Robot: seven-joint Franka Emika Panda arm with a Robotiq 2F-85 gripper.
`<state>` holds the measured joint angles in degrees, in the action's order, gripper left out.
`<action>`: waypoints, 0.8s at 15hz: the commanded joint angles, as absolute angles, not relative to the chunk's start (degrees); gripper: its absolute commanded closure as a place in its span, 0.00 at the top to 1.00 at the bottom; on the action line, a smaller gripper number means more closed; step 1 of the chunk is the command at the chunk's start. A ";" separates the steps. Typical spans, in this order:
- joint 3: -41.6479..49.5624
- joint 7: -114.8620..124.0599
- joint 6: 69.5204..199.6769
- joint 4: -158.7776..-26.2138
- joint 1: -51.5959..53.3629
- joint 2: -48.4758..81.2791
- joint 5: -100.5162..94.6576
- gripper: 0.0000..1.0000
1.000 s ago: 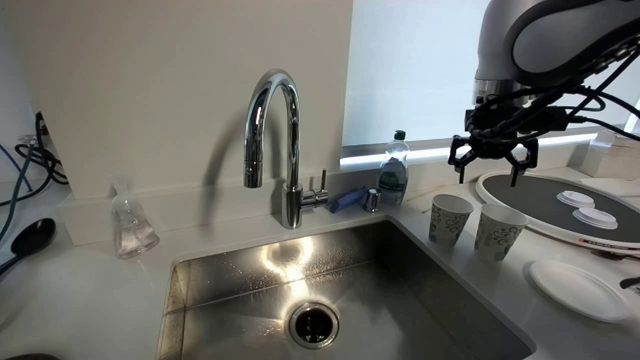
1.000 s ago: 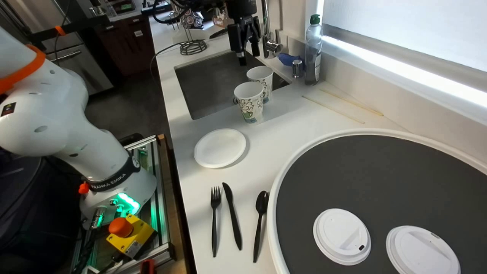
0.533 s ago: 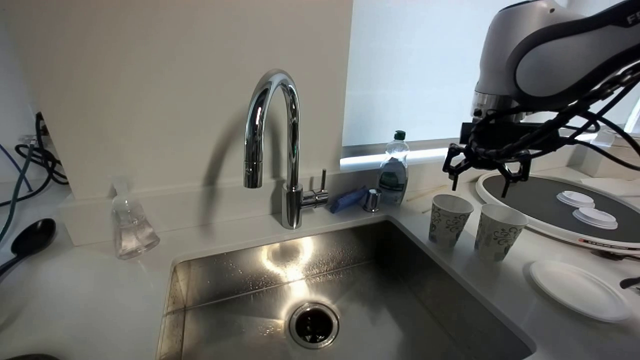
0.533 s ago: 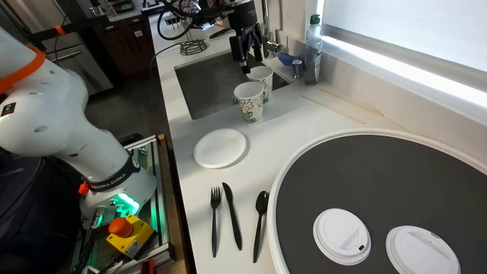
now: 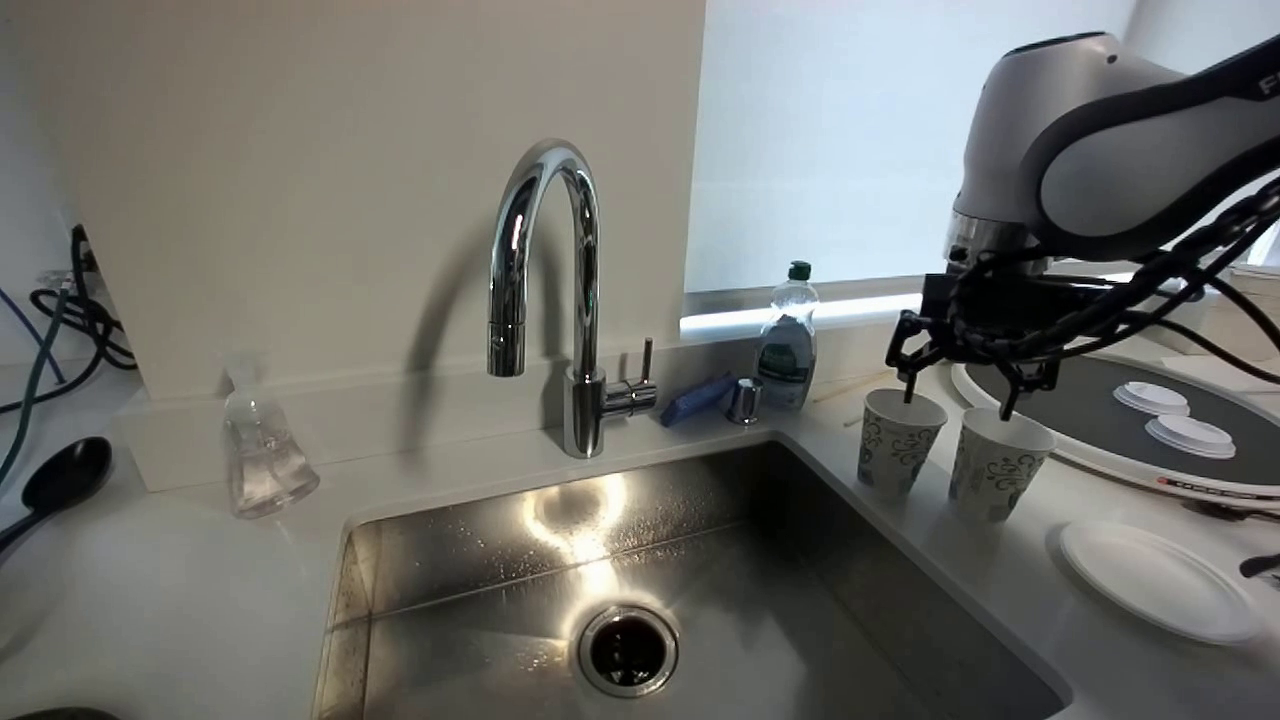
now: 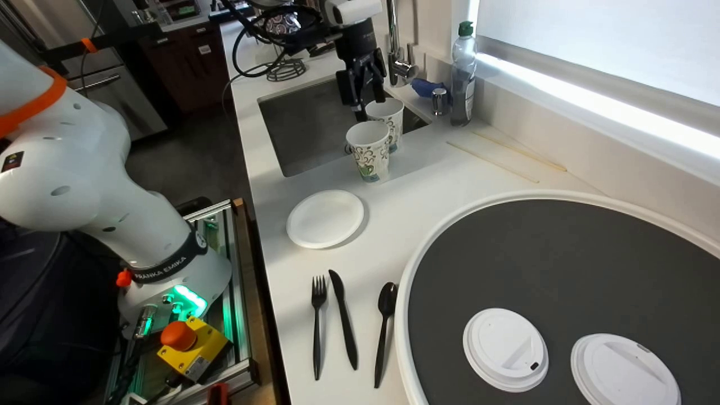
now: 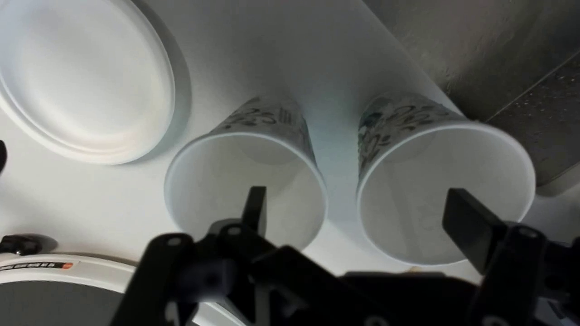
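My gripper [image 5: 957,408] points down over two white paper cups with a dark leaf pattern. Its jaws stand wide apart with nothing held. In the wrist view one finger [image 7: 256,208] overlaps the mouth of the left cup [image 7: 285,194], and the opposite finger [image 7: 471,226] overlaps that of the right cup [image 7: 408,194]. Whether either fingertip dips below a rim, I cannot tell. Both cups, upright and side by side with a narrow gap, are at the sink's edge; in an exterior view they are the nearer cup [image 6: 369,160] and the farther cup [image 6: 395,119].
A white plate [image 6: 325,219] lies near the cups, with a black fork [image 6: 318,320], knife [image 6: 344,320] and spoon [image 6: 386,315] beyond. A round grey-topped board [image 6: 562,253] bears two white lids. The steel sink [image 5: 800,600], tall faucet [image 5: 585,300] and soap bottle [image 5: 787,345] stand close by.
The gripper has come down toward the cups, shifting slightly left in an exterior view. Its jaws have stayed wide. Cups, plate and the other things have not moved.
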<state>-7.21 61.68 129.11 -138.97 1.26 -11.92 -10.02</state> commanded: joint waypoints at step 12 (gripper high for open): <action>-7.95 67.58 134.66 -143.61 0.76 -13.16 -10.63 0.80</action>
